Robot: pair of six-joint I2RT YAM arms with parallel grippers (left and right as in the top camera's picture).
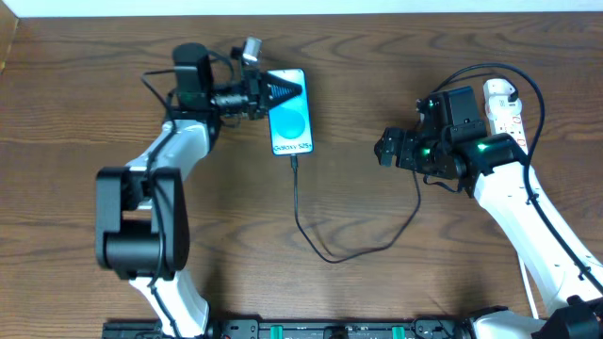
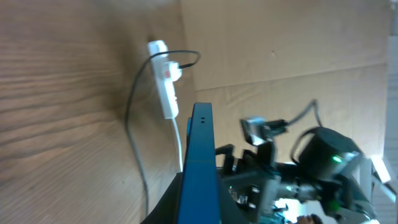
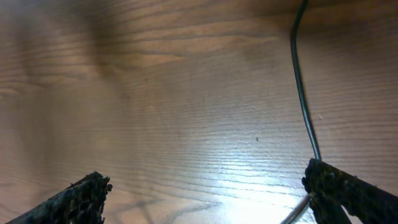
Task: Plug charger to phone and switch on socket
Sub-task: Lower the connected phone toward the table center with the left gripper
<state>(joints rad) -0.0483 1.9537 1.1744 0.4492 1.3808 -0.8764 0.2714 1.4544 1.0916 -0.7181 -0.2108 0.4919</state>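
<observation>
Above the wooden table [image 1: 75,113], at the left, the left gripper [image 1: 285,90] is holding the phone up by its upper left edge. Its fingers are pressed together on the thin slab, which is seen edge-on between them in the left wrist view. The phone is held screen up, left of the table's middle and toward the far edge. Its screen is bright blue, and "Galaxy S25" can be read on it in dark letters near the lower end.

The charger [image 1: 311,235], a thin black cable, is met by the phone's lower end at its connector; whether it is fully seated cannot be told. From there the cable is run toward the near edge, bent round in a loop and carried rightward past the right arm.

The right gripper [image 1: 384,151] is poised over bare wood, well apart from the phone. Its fingers [image 3: 84,196] are spread wide with nothing between them, and the cable is seen just beside one fingertip in the right wrist view.

Farthest right, the socket [image 1: 502,105], a white power strip with small red marks, is partly hidden by the right arm. Any lettering on it is too small to be read.
</observation>
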